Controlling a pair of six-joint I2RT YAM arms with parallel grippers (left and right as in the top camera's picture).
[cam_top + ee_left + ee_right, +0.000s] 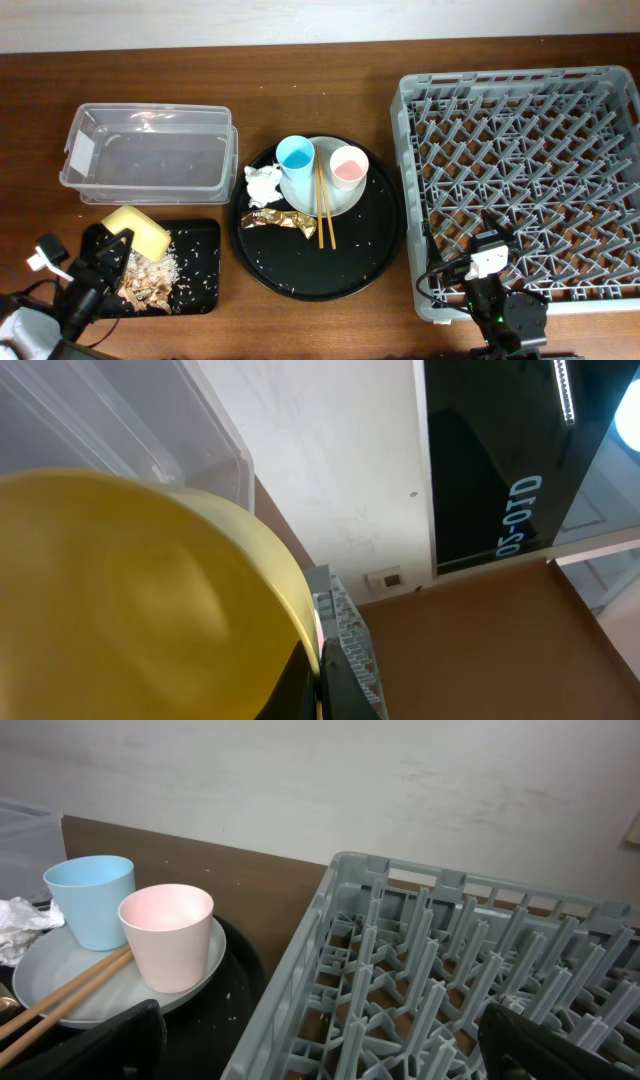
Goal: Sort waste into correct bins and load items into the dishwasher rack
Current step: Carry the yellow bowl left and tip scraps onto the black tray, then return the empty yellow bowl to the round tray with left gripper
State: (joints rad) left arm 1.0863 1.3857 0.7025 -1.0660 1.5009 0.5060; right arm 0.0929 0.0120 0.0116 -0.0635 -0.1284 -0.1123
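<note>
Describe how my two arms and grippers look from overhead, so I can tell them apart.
Both arms are mostly black. The left arm has a white part near its wrist and a pale grey link lower down. The right arm carries a white block and looping black cables. The left gripper and right gripper have black fingers.

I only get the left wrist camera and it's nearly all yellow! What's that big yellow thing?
Observer: That's the yellow bowl, gripped by the left gripper and tilted over a corner of the small black tray.
Operator: Is any food in that tray?
Observer: Yes, tan scraps and rice grains lie in it.
Operator: What about the other arm?
Observer: The right gripper hangs open above the dishwasher rack's near side, holding nothing.
</note>
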